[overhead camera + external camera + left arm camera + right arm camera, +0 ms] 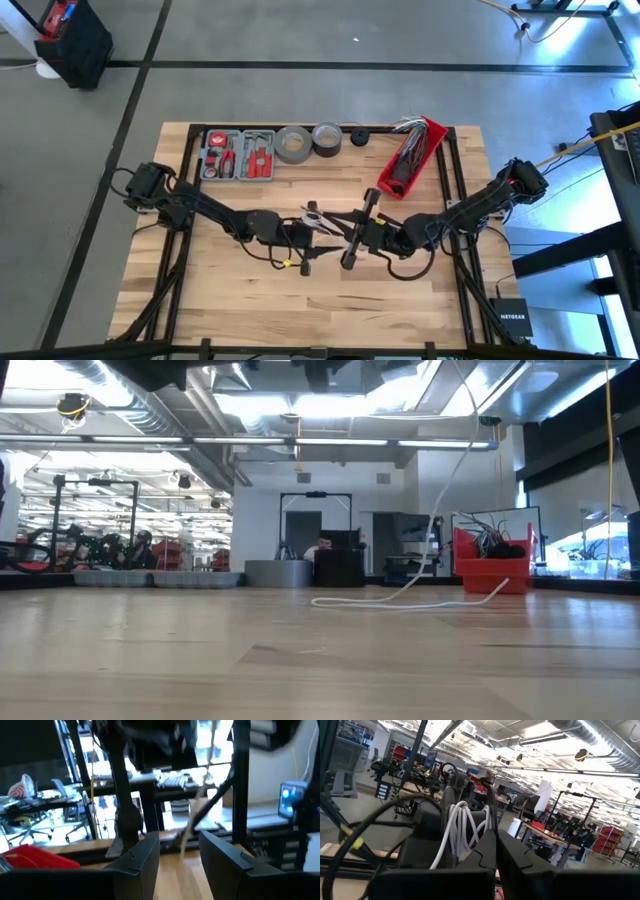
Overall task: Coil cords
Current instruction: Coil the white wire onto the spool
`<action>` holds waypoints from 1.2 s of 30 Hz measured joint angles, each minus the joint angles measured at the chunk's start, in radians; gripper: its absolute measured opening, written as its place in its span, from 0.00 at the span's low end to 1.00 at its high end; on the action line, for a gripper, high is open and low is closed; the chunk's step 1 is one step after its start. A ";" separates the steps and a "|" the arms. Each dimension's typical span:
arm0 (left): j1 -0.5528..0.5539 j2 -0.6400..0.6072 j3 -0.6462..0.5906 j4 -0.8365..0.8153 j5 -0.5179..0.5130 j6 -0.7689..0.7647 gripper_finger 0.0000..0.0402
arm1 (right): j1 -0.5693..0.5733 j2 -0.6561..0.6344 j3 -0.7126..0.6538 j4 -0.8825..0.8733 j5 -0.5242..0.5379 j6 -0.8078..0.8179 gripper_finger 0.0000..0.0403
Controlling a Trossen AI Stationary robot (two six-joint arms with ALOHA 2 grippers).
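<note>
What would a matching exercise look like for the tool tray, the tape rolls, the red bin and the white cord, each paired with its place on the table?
Places go by the high view.
1 tool tray
2 tape rolls
3 red bin
4 white cord

A top edge, right part
B in loops at mid-table
C top edge, left part
D top edge, middle

Pairs: 1-C, 2-D, 3-A, 4-B

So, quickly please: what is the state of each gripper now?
Left gripper: open, white cable passes between its fingers, not clamped.
Right gripper: shut; whether it pinches the cable cannot be told.
</note>
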 joint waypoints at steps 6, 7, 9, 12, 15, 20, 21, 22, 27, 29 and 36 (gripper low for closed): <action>-0.002 0.057 0.040 0.003 0.003 -0.016 0.32 | -0.013 0.000 0.000 -0.015 -0.002 0.018 0.01; -0.001 0.068 0.050 0.004 0.003 -0.019 0.31 | -0.013 0.000 0.000 -0.016 -0.001 0.018 0.01; 0.004 0.084 0.068 0.010 0.006 -0.028 0.30 | -0.013 0.000 0.000 -0.015 -0.005 0.019 0.01; 0.004 0.109 0.085 0.009 0.005 -0.037 0.29 | -0.011 0.000 0.000 -0.019 -0.007 0.018 0.01; 0.004 0.119 0.087 0.001 0.005 -0.037 0.24 | -0.011 0.000 0.000 -0.020 -0.007 0.018 0.01; 0.003 0.114 0.090 -0.015 0.005 0.006 0.05 | -0.011 0.000 0.000 -0.024 -0.006 0.018 0.01; 0.003 0.114 0.090 -0.024 0.004 0.012 0.03 | -0.011 0.000 0.000 -0.024 -0.006 0.017 0.01; 0.003 0.114 0.090 -0.028 0.004 0.013 0.02 | -0.011 0.000 0.000 -0.024 -0.006 0.016 0.01; 0.005 0.078 0.090 -0.148 -0.068 0.085 0.01 | -0.010 0.000 0.000 -0.026 -0.006 0.011 0.01; 0.004 0.038 0.090 -0.239 -0.144 0.126 0.01 | -0.006 0.000 0.000 -0.026 0.008 -0.001 0.01; -0.013 -0.165 0.090 -0.766 -0.394 0.110 0.01 | 0.018 0.000 0.000 -0.022 0.055 -0.045 0.01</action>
